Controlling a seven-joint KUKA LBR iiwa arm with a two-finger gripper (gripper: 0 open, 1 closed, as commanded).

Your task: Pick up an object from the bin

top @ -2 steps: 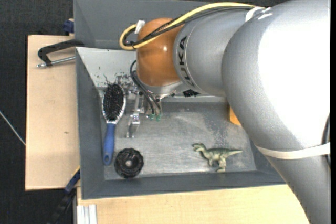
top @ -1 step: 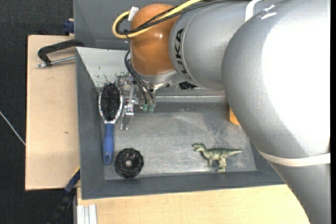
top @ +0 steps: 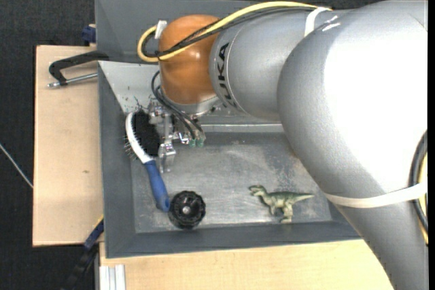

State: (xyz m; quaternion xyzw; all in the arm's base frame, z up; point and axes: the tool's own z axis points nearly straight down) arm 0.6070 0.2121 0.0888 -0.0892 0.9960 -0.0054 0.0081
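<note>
Where the bin's (top: 238,238) near wall runs along the bottom of your view, the listing begins.

Item 1: black round knob (top: 187,208), ribbed at the edge. It lies in the near left corner of the floor, touching the end of the brush handle.

Item 2: green toy dinosaur (top: 280,200). It sits by the near wall, right of centre, with its head to the left and its tail to the right, well apart from the knob.

Item 3: brush (top: 141,136), with a white head, black bristles and a blue handle. It lies along the left wall, the head toward the far side and the handle slanting down to the near left corner. Of the three things, you will find it nearest the claw.

Item 4: gripper (top: 170,139). It is low in the bin, just beside the brush head on its right side. You cannot tell from this view whether the claw is open or closed, nor whether it touches the brush, and nothing can be seen held in it.

Item 5: orange cover (top: 187,64) on the wrist, directly above the gripper, with a yellow cable (top: 231,15) looping over it.

Item 6: grey arm (top: 340,92). It comes in from the right, across the far half of the bin.
</note>
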